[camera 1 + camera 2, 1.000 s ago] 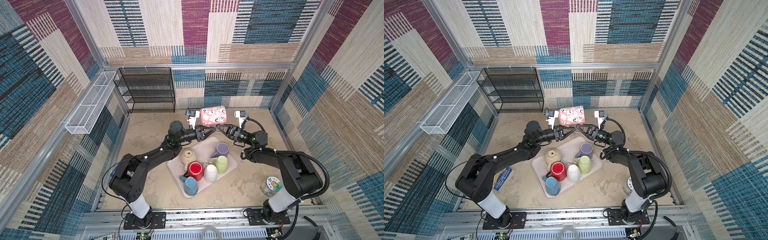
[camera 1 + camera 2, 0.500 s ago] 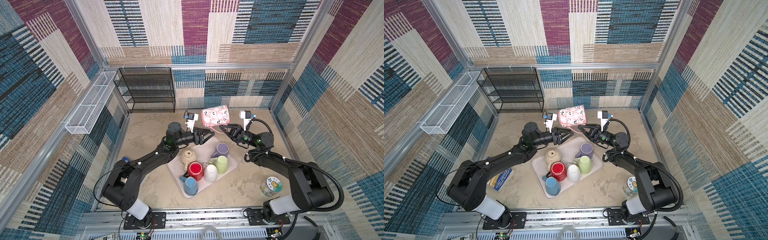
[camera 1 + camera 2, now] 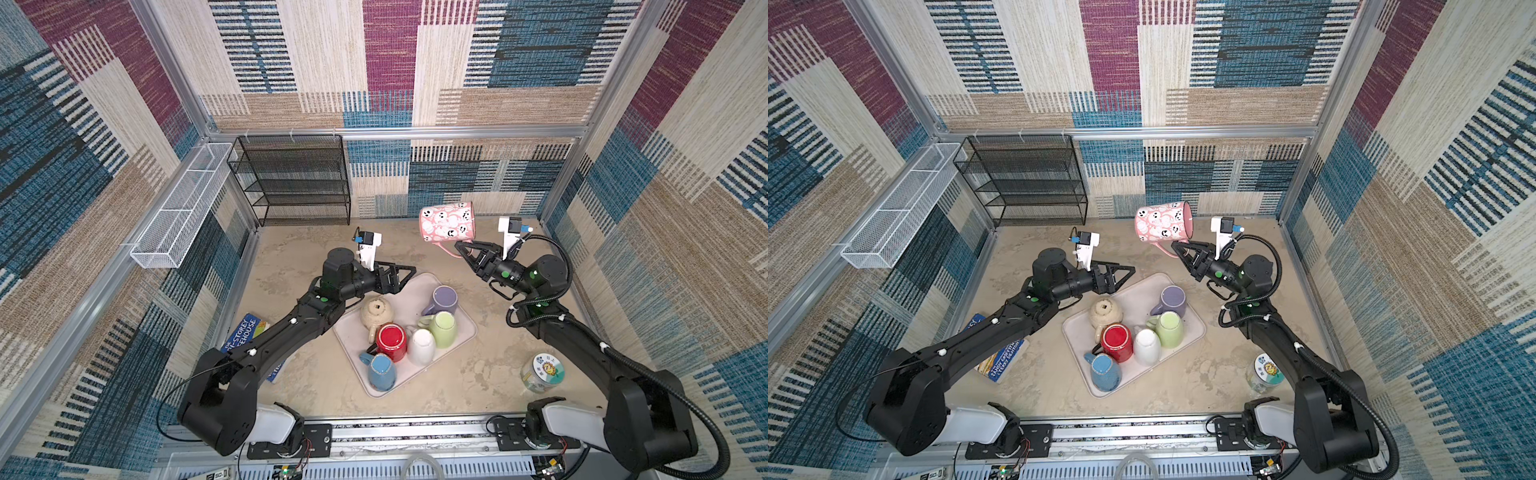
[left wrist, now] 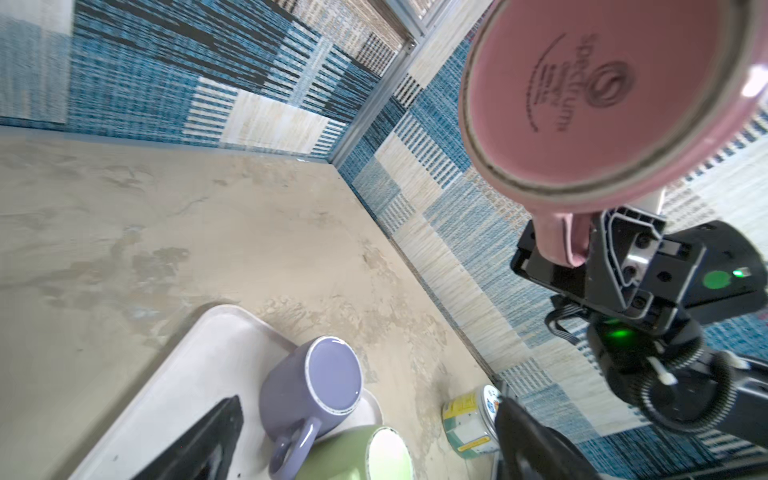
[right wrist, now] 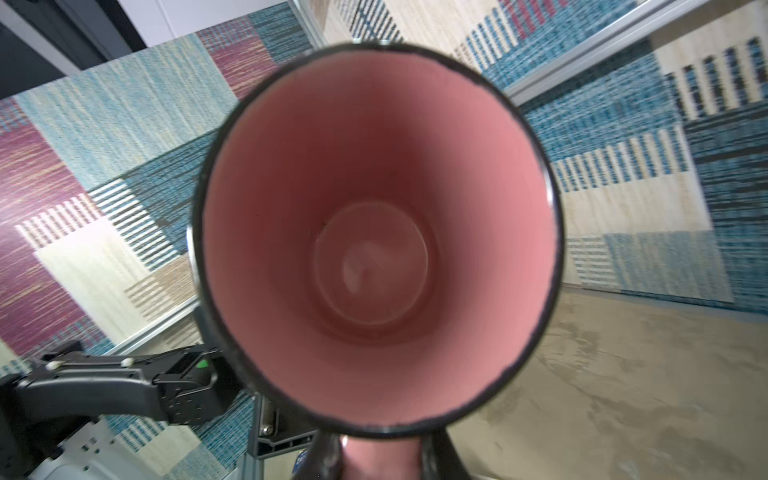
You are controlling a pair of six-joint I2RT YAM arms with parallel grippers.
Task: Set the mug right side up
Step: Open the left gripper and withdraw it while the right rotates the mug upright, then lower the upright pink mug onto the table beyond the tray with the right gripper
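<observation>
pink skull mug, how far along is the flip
Done: the pink ceramic mug with skull faces is clear of the beige table, with the right gripper shut on its handle. In hand: it hangs on its side, mouth pointing sideways; the left gripper is open, apart from it. Left: tip it mouth-up and set it down.

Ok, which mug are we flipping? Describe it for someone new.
Look beyond the tray, right of the black wire shelf. There the right gripper holds a mug by its handle, in the air, tipped sideways. It is the only pink one, covered in white ghost faces.
</observation>
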